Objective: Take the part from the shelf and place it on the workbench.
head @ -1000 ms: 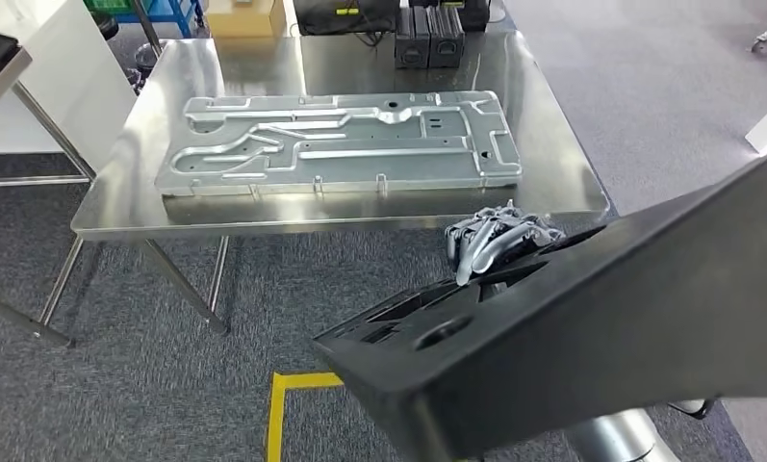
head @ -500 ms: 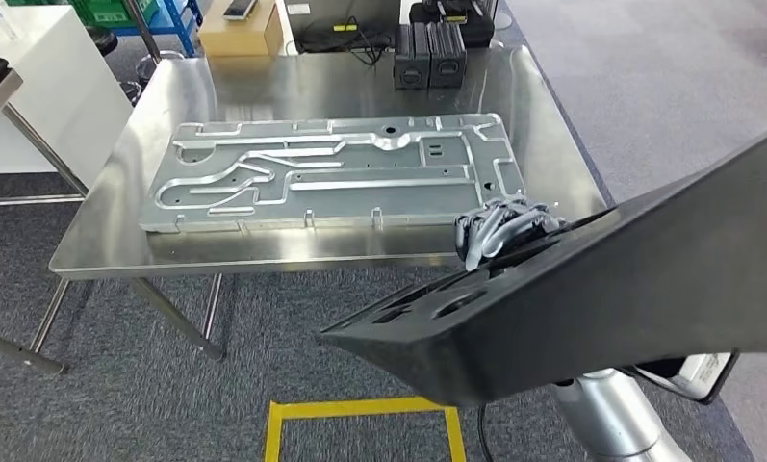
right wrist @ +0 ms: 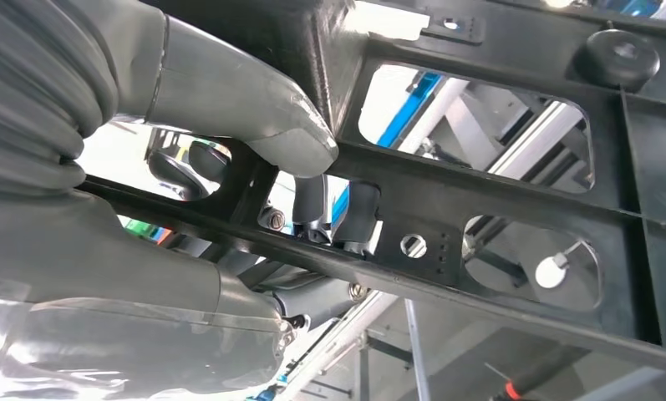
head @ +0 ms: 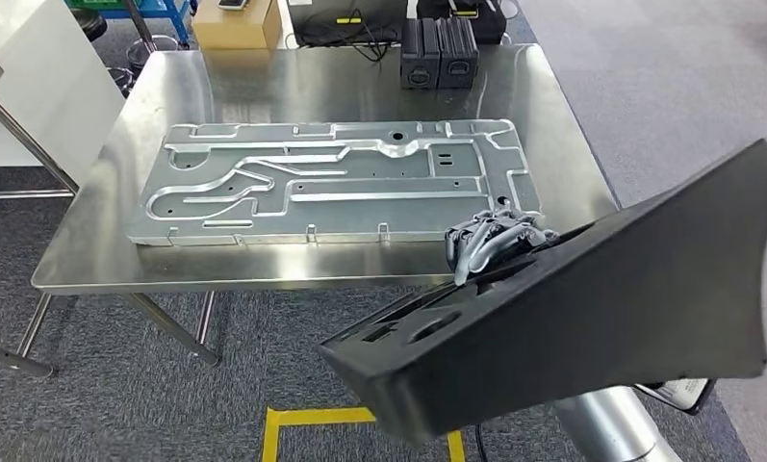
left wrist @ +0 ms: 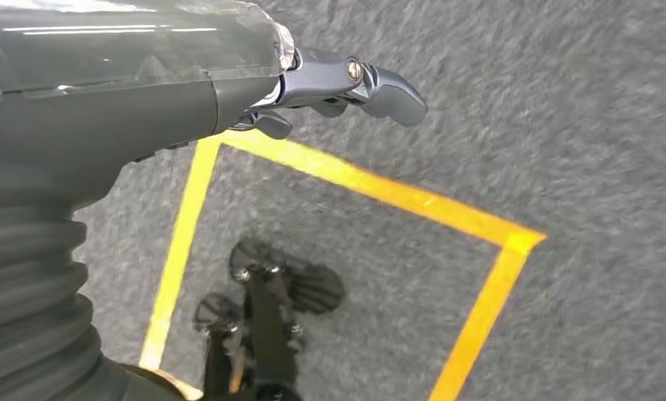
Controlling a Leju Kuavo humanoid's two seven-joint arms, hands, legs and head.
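Observation:
My right hand (head: 495,241) grips the part (head: 600,308), a large black plastic panel with cut-outs, and holds it tilted in the air just before the workbench's near right corner. In the right wrist view my thumb (right wrist: 246,100) presses on a rib of the part (right wrist: 513,209) and darker fingers hook through an opening. The workbench (head: 312,87) is a shiny steel table. My left hand (left wrist: 346,79) hangs over the grey carpet with its fingers loosely apart and nothing in them.
A long stamped metal panel (head: 331,183) covers the middle of the workbench. Two black boxes (head: 439,40) stand at its far edge, with a cardboard box (head: 230,21) behind. A white cabinet (head: 23,87) stands to the left. Yellow tape (left wrist: 379,192) marks a square on the floor.
The whole view has shifted: the workbench now sits lower and nearer in the picture. The black part stays in my right hand, and its right end has come into the picture.

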